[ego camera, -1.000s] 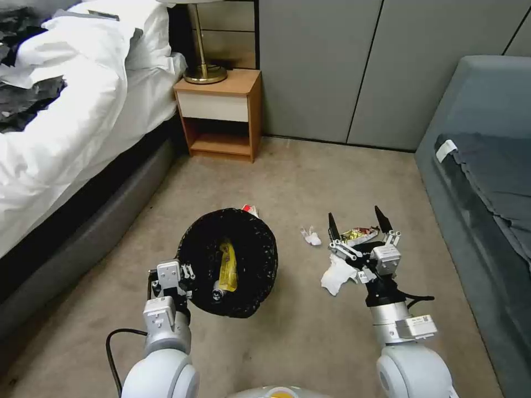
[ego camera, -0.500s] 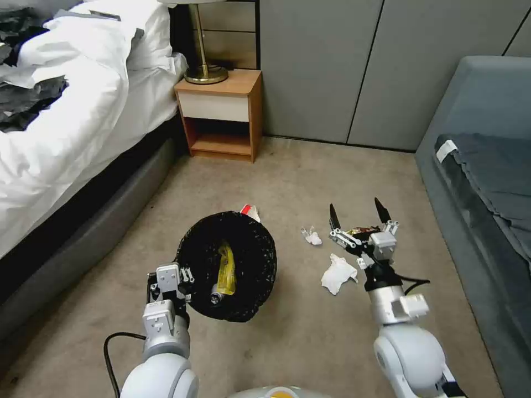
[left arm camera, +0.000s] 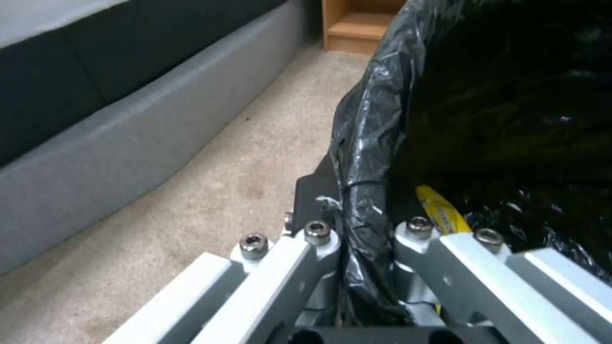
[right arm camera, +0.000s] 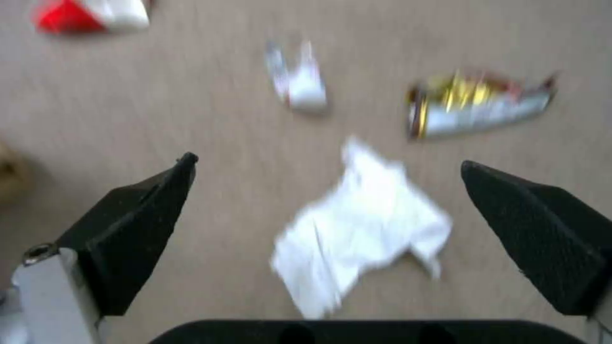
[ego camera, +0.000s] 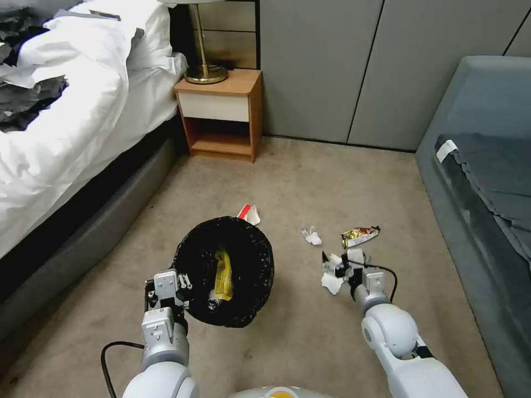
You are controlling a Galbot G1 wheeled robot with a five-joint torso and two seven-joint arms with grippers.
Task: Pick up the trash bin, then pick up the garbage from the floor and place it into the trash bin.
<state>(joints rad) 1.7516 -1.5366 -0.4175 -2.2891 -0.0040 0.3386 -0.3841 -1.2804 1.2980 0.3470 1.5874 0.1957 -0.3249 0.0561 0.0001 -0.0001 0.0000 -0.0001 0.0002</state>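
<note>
While its black fingers [right arm camera: 137, 229] stand spread wide, the right gripper [right arm camera: 332, 191] hangs over a crumpled white tissue [right arm camera: 360, 224] on the carpet [ego camera: 310, 177]. Just beyond lie a small white scrap [right arm camera: 300, 83], a shiny wrapper [right arm camera: 478, 102] whose print cannot be read, and a red-and-white carton [right arm camera: 89, 14]. The left gripper [left arm camera: 357, 239] clamps the trash bin [ego camera: 224, 271] by its black-lined rim; a yellow wrapper [ego camera: 223, 273] lies inside.

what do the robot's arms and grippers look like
Both arms are glossy white with rounded joint shells and silver-grey wrist blocks. The left gripper has pale grey metal linkage bars with socket-head bolts, and a black cable loops beside its forearm. The right gripper has black, wedge-shaped, textured fingertips, with a thin black cable at its wrist.
</note>
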